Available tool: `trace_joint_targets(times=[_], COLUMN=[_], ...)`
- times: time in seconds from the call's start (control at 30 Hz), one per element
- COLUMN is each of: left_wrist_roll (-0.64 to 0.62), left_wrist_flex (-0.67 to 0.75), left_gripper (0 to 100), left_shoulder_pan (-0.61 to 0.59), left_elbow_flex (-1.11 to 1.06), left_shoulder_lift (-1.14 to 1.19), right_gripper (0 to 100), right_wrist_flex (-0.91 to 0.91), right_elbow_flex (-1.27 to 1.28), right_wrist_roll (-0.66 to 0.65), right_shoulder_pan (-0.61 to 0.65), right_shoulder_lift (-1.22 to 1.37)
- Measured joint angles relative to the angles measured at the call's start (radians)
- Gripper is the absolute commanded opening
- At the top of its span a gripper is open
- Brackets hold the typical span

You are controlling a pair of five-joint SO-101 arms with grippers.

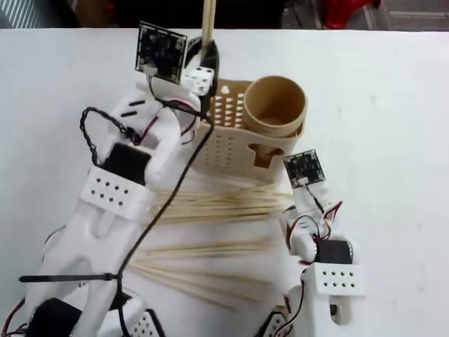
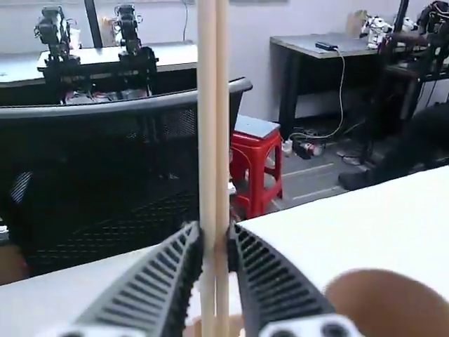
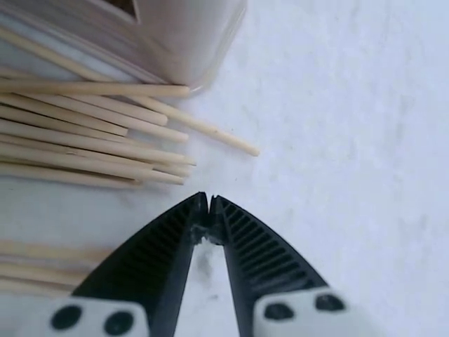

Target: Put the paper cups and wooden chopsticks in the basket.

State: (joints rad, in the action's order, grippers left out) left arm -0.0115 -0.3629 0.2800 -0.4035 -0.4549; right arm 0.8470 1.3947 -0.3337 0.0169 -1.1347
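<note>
My left gripper [image 2: 215, 242] is shut on a pair of wooden chopsticks [image 2: 212, 126] that stand upright between its fingers. From above, those chopsticks [image 1: 208, 21] rise over the far left corner of the cream basket [image 1: 228, 144], with the left gripper [image 1: 203, 60] there. Paper cups [image 1: 274, 105] sit nested in the basket's right end. Several loose chopsticks [image 1: 217, 203] lie on the table in front of the basket. My right gripper [image 3: 209, 203] is shut and empty, low over the table beside the chopstick ends [image 3: 105, 133] and near the basket's corner [image 3: 189, 42].
The white table [image 1: 393, 140] has free room to the right and at the far left. More chopsticks [image 1: 203, 270] fan out between the two arms. A black cable [image 1: 165, 203] hangs along the left arm. Beyond the table stand a black chair [image 2: 105, 175] and red stool [image 2: 256, 165].
</note>
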Motion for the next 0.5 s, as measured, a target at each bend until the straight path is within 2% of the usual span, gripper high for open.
trace_joint_targets(times=[0.1, 0.33, 0.5], left_wrist_roll=[0.0, 0.0, -0.002], left_wrist_flex=[0.0, 0.0, 0.072], left_gripper=[6, 6, 6], left_shoulder_pan=[0.0, 0.0, -0.031], left_elbow_flex=[-0.006, -0.094, -0.184], left_shoulder_lift=[0.0, 0.0, 0.0], right_gripper=[1.8, 1.8, 1.8], right_wrist_flex=[0.0, 0.0, 0.0], right_elbow_flex=[0.0, 0.0, 0.0], right_wrist_roll=[0.0, 0.0, 0.0], right_shoulder_pan=[0.0, 0.0, 0.0], right_shoulder_lift=[0.0, 0.0, 0.0])
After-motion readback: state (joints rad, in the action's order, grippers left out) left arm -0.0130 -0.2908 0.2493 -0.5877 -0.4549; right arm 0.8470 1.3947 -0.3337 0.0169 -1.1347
